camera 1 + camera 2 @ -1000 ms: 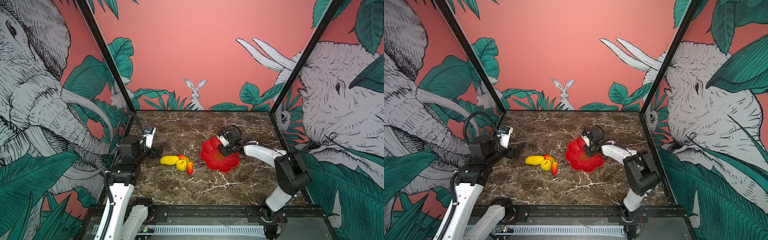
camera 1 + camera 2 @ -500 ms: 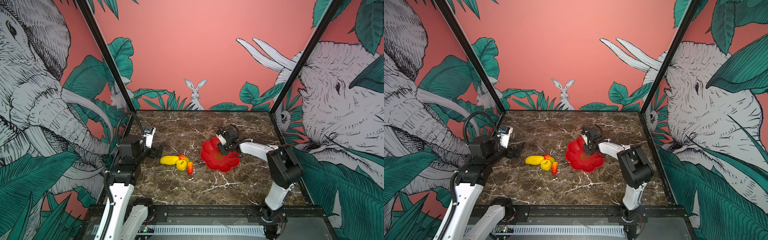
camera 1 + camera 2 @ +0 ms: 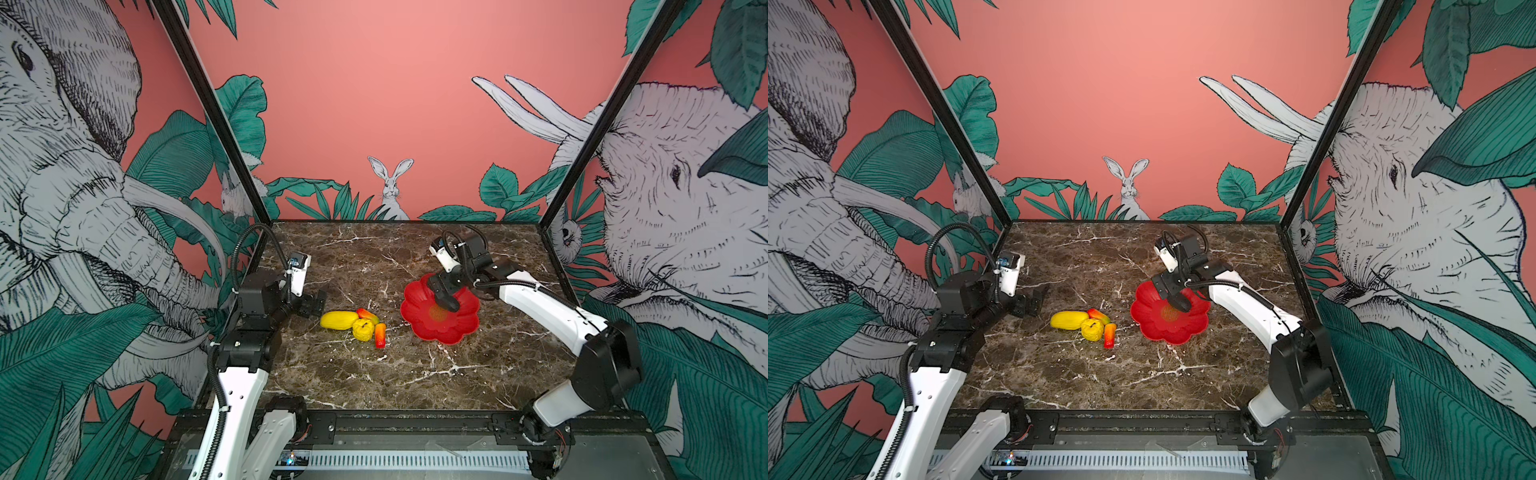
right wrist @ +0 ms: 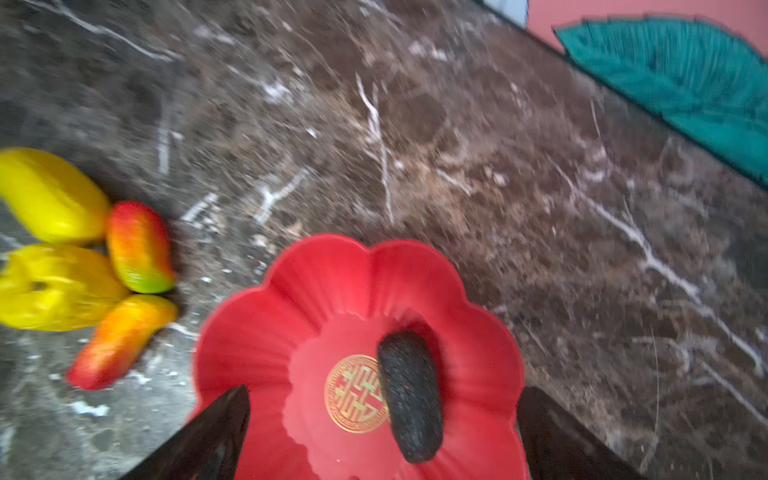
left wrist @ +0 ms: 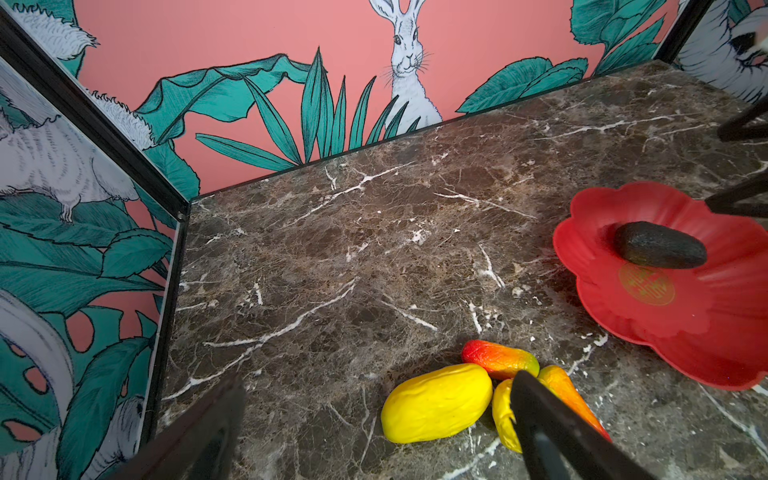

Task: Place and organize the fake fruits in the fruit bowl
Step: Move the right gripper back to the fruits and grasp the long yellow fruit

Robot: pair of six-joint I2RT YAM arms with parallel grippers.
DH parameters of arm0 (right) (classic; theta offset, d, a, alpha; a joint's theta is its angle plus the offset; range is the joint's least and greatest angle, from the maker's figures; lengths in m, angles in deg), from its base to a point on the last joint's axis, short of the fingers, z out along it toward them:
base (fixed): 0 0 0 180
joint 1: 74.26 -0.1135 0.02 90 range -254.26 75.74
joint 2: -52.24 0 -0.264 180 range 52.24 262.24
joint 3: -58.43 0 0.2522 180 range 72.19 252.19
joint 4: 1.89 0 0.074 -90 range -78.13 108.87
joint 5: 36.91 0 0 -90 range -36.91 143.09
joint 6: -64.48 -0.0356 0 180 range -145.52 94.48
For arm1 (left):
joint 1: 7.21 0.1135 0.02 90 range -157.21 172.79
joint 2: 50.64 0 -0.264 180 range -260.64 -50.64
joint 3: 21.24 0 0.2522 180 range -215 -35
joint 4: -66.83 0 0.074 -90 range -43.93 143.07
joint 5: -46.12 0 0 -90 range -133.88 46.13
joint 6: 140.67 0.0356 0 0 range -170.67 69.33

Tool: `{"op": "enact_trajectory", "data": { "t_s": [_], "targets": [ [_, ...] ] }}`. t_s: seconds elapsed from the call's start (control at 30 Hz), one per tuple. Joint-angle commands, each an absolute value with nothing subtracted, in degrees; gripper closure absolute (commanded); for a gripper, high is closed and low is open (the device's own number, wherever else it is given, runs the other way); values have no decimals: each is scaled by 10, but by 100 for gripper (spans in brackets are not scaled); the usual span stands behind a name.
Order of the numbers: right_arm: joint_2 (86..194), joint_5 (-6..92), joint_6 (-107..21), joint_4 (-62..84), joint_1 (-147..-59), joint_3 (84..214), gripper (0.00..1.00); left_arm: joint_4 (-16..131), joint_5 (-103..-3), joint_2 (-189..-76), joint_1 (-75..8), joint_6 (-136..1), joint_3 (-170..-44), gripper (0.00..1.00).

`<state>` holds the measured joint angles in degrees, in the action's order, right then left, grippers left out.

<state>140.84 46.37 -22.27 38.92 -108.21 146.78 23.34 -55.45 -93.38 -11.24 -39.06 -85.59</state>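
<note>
My right pincer is apart over the fruit bowl; dark oval fruit lies in it, untouched. My left pincer apart, empty. On table beside bowl, clustered: long yellow fruit, round yellow fruit, far orange-red fruit, near orange-red fruit.

Desk: brown marble, white veins | right of centre: red flower-shaped bowl | near its left, tight cluster: long yellow fruit, round yellow fruit, far orange-red fruit, near orange-red fruit.
</note>
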Motion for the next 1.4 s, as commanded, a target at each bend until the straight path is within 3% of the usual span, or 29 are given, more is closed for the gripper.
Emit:
{"op": "enact_trajectory", "data": {
  "t_s": [0.0,0.33,0.63,0.8,1.37],
  "targets": [
    [1433,411,-198,388,-1150,1502,0,231,-555,-926,-111,-384,-852,0],
    [1619,331,-190,318,-1273,1632,1,230,-549,-915,-110,-385,-850,0],
    [1763,248,-243,296,-1286,1743,1,223,-555,-910,-111,-384,-853,0],
    [1822,249,-280,291,-1291,1791,2,223,-556,-906,-111,-384,-853,0],
    [1925,265,-303,329,-1294,1891,26,223,-558,-907,-111,-383,-852,0]
  ]
}}
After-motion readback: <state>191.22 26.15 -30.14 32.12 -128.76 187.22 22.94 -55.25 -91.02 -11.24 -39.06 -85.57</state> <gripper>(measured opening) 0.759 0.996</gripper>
